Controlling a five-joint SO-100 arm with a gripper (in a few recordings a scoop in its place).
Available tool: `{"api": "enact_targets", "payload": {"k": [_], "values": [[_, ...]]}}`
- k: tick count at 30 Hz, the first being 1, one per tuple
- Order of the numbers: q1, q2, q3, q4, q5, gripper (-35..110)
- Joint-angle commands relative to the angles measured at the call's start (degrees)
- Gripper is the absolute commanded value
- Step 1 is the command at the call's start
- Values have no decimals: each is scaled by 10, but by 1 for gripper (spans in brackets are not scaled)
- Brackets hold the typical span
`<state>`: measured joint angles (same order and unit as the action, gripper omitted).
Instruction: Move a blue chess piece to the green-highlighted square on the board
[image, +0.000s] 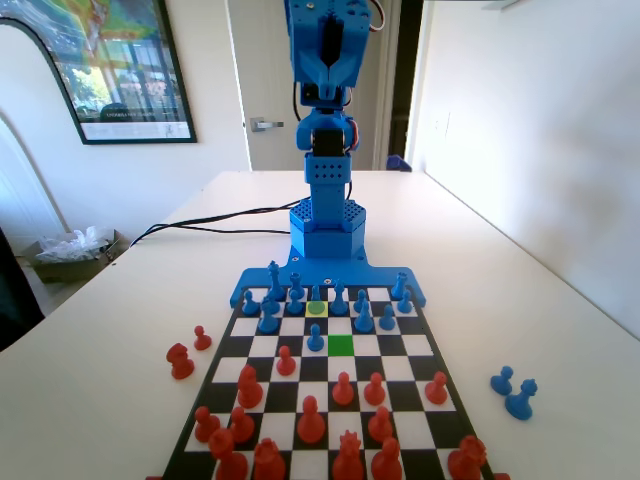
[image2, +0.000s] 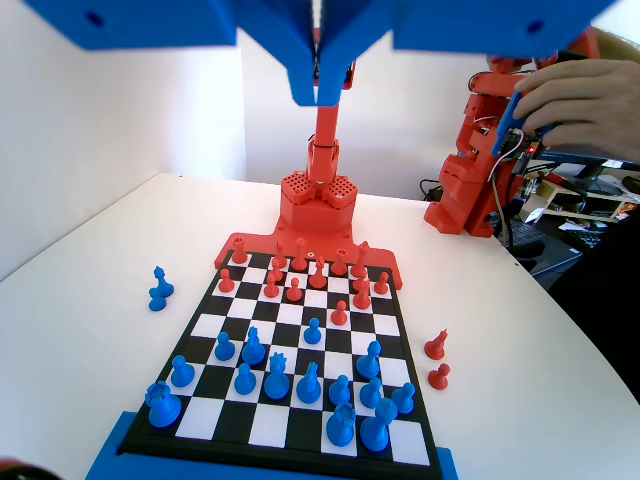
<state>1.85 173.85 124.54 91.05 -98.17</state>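
The jaws (image2: 321, 88) hang high above the board (image2: 210, 424) in the wrist view, pressed together at the tips with nothing between them. Well below and ahead of them, one blue chess piece (image: 315, 339) stands alone on a white square in advance of the blue ranks; in the fixed view it sits just left of the green-highlighted square (image: 341, 345), which is bare. One pale yellow-green square (image: 316, 309) lies behind that piece, toward the arm, with what seems to be a small piece on it, though that is hard to tell at this size. The fixed view shows both highlights; the wrist view shows the board as plain black and white, the same lone piece (image2: 313, 331) near its middle. Off the board on the table (image: 520, 270), the fixed view shows two blue pieces (image: 512, 390) at the right and two red pieces (image: 187, 353) at the left; the wrist view has them on the opposite sides. Roughly a dozen blue pieces crowd the rows under the jaws, and about as many red ones stand at the end away from the arm.
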Motion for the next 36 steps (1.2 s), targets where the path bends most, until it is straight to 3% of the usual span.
{"api": "enact_targets", "payload": {"k": [1, 21, 36], "values": [[3, 12, 5, -9, -5, 1], [3, 4, 1, -7, 10, 1], [23, -203, -153, 23, 95, 1]]}}
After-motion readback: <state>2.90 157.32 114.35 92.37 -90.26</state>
